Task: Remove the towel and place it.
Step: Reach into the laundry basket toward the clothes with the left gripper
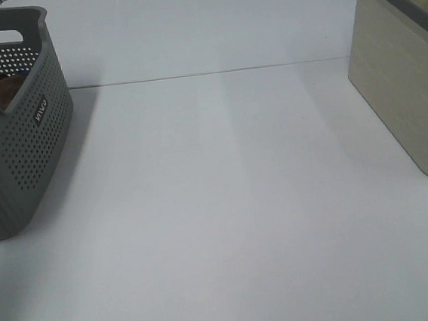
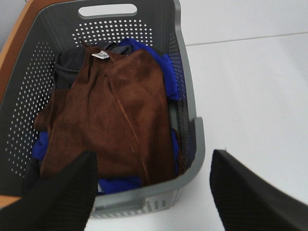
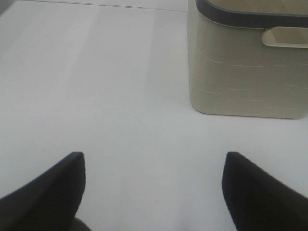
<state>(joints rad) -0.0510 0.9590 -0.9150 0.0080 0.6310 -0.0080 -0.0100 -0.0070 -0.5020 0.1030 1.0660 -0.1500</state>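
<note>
The towel (image 2: 115,110) has not been taken up yet; the left gripper (image 2: 154,159) hangs above the near end of the grey basket (image 2: 190,96) with its fingers spread wide and nothing between them, one finger over the basket's contents and the other over the bare table (image 1: 241,203) beside it. The right gripper (image 3: 153,156) is likewise wide and empty, poised over the table short of the beige bin (image 3: 240,72). By my reading the task is barely begun: the grasp, the lift out and the placing are all left to do. The towel lies on top of the heap in the basket, dark brown and loosely folded, its small white tag (image 2: 100,55) toward the far handle end; blue cloth (image 2: 168,77) shows at its edges and beneath it, and a dark grey piece (image 2: 67,65) sits at the far corner. The bin stands well apart across the table; its floor cannot be seen from any view, so what it holds I cannot tell.
</note>
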